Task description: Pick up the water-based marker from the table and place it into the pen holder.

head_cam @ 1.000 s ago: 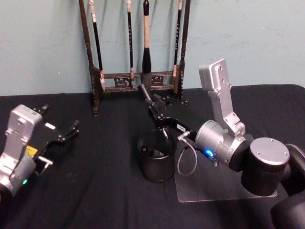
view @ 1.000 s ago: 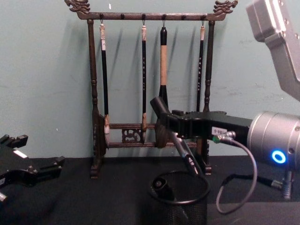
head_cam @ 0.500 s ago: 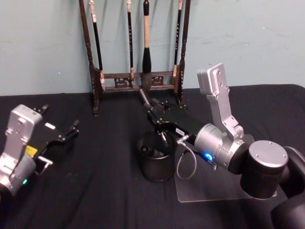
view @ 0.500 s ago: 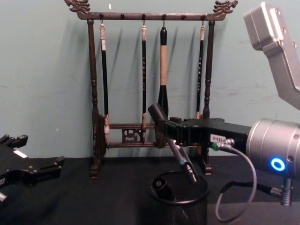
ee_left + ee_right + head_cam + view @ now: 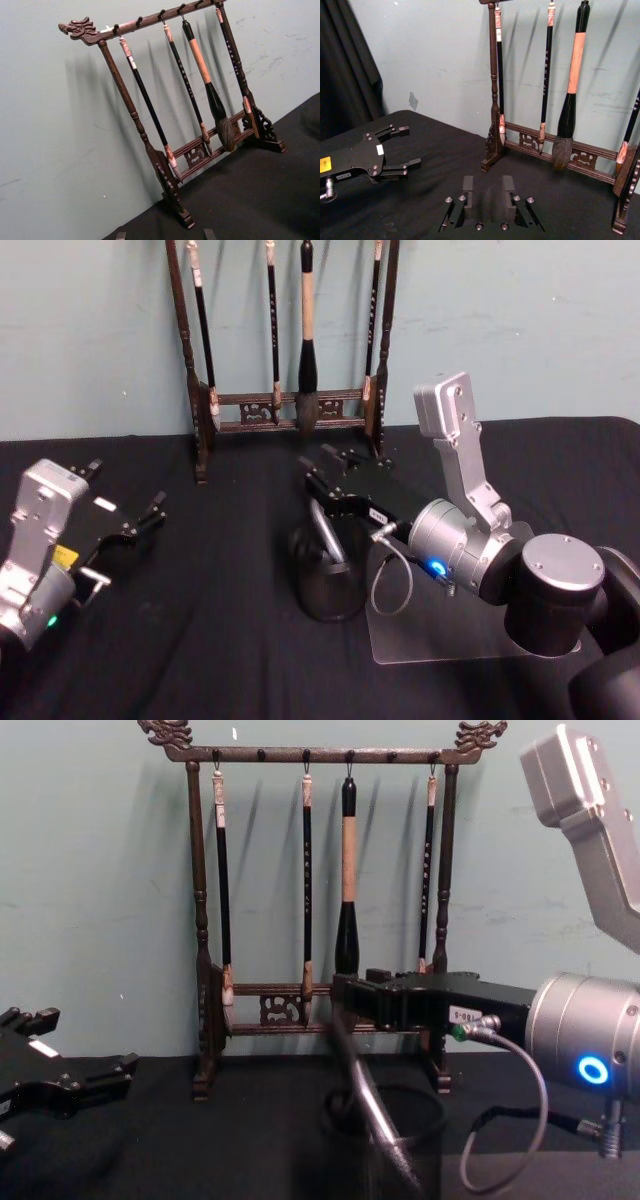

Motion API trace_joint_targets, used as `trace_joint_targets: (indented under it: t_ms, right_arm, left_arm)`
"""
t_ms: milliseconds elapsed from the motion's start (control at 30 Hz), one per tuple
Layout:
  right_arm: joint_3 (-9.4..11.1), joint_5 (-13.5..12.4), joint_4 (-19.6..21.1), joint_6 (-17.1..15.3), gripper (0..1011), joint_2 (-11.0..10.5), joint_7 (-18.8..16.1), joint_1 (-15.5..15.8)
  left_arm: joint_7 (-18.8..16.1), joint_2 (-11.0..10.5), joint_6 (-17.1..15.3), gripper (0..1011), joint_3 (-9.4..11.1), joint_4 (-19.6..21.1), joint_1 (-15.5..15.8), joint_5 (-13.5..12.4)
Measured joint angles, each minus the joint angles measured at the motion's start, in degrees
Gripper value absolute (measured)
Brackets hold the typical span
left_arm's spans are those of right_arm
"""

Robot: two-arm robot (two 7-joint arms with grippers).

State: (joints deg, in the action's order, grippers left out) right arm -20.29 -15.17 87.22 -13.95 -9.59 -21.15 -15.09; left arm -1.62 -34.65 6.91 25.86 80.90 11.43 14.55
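The water-based marker point(image 5: 326, 531) leans inside the pen holder point(image 5: 326, 595), a round black mesh cup at the table's middle. In the chest view the marker point(image 5: 366, 1105) shows as a slanted blur dropping into the pen holder point(image 5: 400, 1165). My right gripper point(image 5: 327, 468) hovers just above and behind the cup's rim, open. In the right wrist view its fingers point(image 5: 468, 186) stand apart with nothing between them. My left gripper point(image 5: 152, 513) rests open over the table at the left, also seen as the left gripper point(image 5: 400, 147) from the right wrist.
A tall dark wooden brush rack point(image 5: 290, 410) hung with calligraphy brushes stands against the back wall, close behind my right gripper. A clear plate point(image 5: 450, 640) lies on the black cloth beside the cup, under my right arm.
My right gripper has opened and let go of the marker. The marker has dropped from the fingers down into the pen holder. The left arm has not moved.
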Motion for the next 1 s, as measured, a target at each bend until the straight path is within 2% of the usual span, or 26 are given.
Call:
trace_joint_targets:
  t_ms: [100,267,333,400,433,567,600,733,867,900,1000]
  right_arm:
    - [0.00,0.02,0.01,0.00,451,0.02,0.00,0.00]
    - [0.00,0.05,0.02,0.00,544,0.02,0.00,0.00]
    - [0.00,0.07,0.02,0.00,687,0.02,0.00,0.00]
    - [0.00,0.08,0.02,0.00,687,0.02,0.00,0.00]
    - [0.00,0.09,0.02,0.00,807,0.02,0.00,0.00]
    - [0.00,0.10,0.02,0.00,873,0.02,0.00,0.00]
    - [0.00,0.10,0.02,0.00,944,0.02,0.00,0.00]
    - [-0.01,0.10,0.02,0.00,1000,0.02,0.00,0.00]
    - [0.67,0.10,0.59,0.92,1000,-0.35,3.10,0.41]
    - [1.10,0.56,0.70,1.74,1000,-0.51,5.04,0.53]
    - [1.71,1.29,0.70,2.63,1000,-0.60,6.97,0.58]
  left_arm:
    - [0.00,0.00,0.00,1001,0.00,0.00,0.00,0.00]
    - [0.00,0.00,0.00,1001,0.00,0.00,0.00,0.00]
    - [0.00,0.00,0.00,1001,0.00,0.00,0.00,0.00]
    - [0.00,0.00,0.00,1001,0.00,0.00,0.00,0.00]
    - [0.00,0.00,0.00,1001,0.00,0.00,0.00,0.00]
    - [0.00,0.00,0.00,1001,0.00,0.00,0.00,0.00]
    - [0.00,0.00,0.00,1002,0.00,0.00,0.00,0.00]
    - [0.00,0.00,0.00,1001,0.00,0.00,0.00,0.00]
    - [0.00,0.00,0.00,1001,0.00,0.00,0.00,0.00]
    - [0.00,0.00,0.00,1001,0.00,0.00,0.00,0.00]
    - [0.00,0.00,0.00,1001,0.00,0.00,0.00,0.00]
